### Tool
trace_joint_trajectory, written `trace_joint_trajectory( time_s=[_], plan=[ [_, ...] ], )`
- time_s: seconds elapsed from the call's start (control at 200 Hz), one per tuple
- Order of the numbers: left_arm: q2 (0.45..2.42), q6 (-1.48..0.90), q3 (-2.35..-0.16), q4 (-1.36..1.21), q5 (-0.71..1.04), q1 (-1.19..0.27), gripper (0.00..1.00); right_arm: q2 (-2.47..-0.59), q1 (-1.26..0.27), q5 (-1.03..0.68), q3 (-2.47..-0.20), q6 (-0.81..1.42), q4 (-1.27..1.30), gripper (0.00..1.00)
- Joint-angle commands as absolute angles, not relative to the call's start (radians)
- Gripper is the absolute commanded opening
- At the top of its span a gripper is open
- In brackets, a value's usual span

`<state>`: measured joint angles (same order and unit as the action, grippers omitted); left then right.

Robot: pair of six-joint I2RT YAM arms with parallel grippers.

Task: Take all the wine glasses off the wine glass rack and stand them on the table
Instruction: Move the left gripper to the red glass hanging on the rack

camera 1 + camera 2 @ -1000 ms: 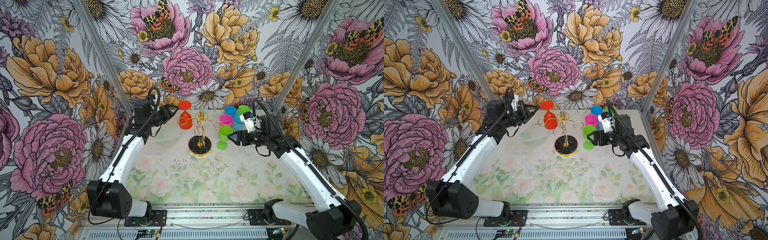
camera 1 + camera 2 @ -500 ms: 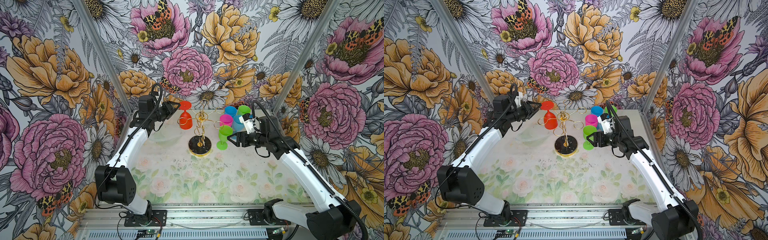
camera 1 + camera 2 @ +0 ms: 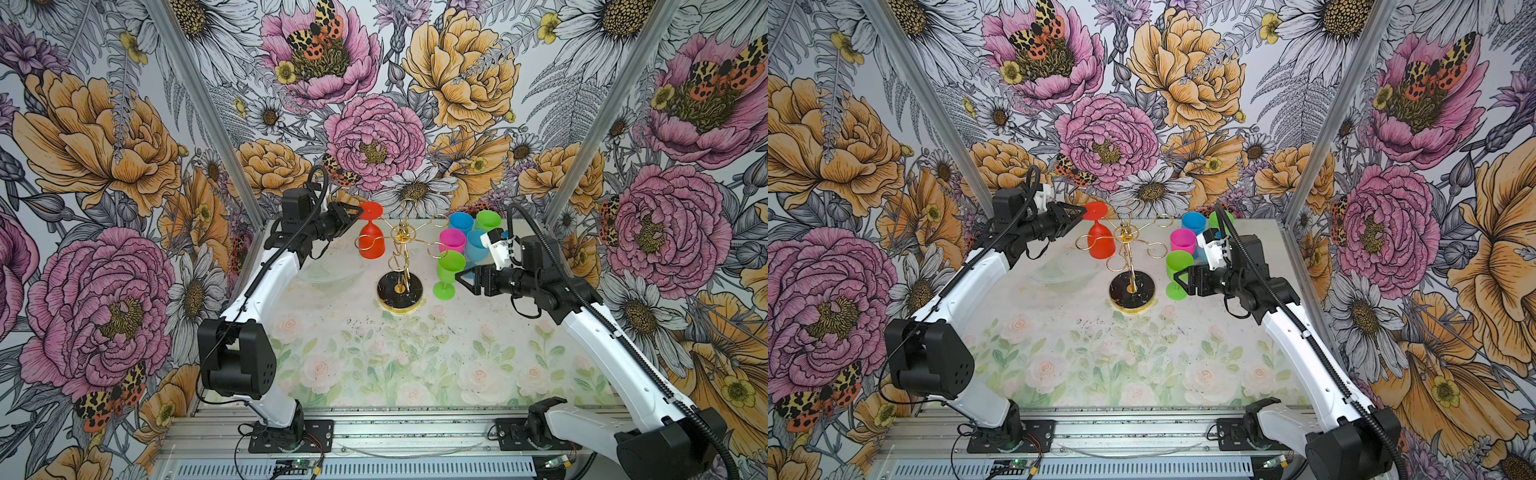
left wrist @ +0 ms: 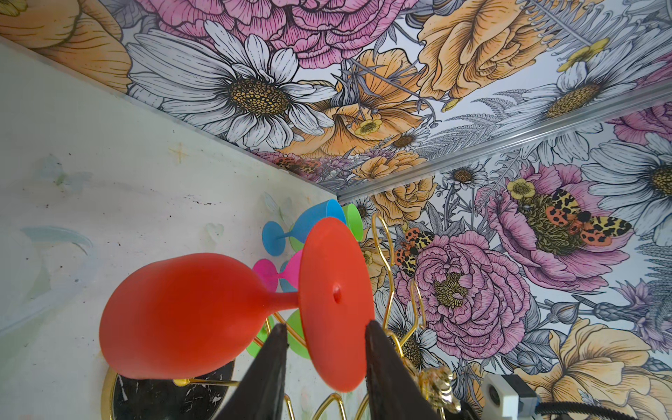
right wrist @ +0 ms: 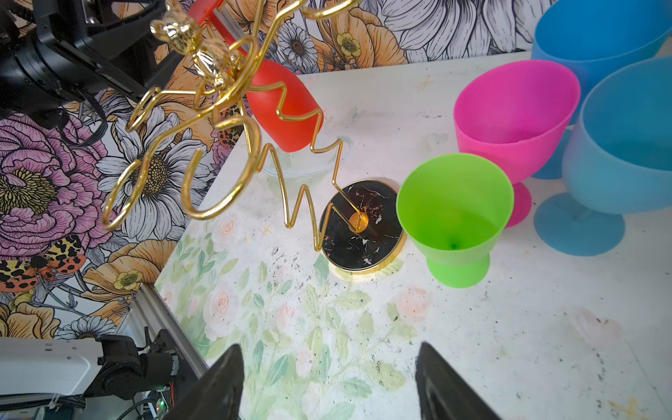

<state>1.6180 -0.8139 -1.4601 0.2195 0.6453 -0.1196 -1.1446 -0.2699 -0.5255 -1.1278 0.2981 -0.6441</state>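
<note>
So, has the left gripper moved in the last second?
Yes. The left gripper advanced toward the rack, jaws now straddling the red glass foot.

Front of bench (image 3: 374, 365) bare, wide passage. Mid-bench the rack (image 3: 400, 290), gold hooks spread sideways. On its left hook hangs red glass (image 3: 371, 243), back wall (image 3: 374, 145) near behind. Just beside rack base stands green cup (image 3: 450, 266); cup cluster (image 3: 473, 245) fills back right corner.

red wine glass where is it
In both top views the red wine glass hangs inverted on the left of the rack, foot between fingers of the left pincer.
</note>
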Motion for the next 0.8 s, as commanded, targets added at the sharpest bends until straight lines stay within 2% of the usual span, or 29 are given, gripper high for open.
trace_joint_trajectory(
  time_s=[0.0, 0.515, 0.796],
  plan=[
    [1.627, -0.822, -1.495, 0.203, 0.673, -0.120, 0.36, -1.119, -0.278, -0.534, -1.116, 0.310, -0.608, 0.75],
    [1.673, -0.830, -1.532, 0.217, 0.696, -0.124, 0.31, -1.114, -0.278, -0.532, -1.104, 0.324, -0.588, 0.75],
    [1.680, -0.838, -1.541, 0.218, 0.703, -0.124, 0.21, -1.109, -0.278, -0.528, -1.097, 0.327, -0.580, 0.75]
  ],
)
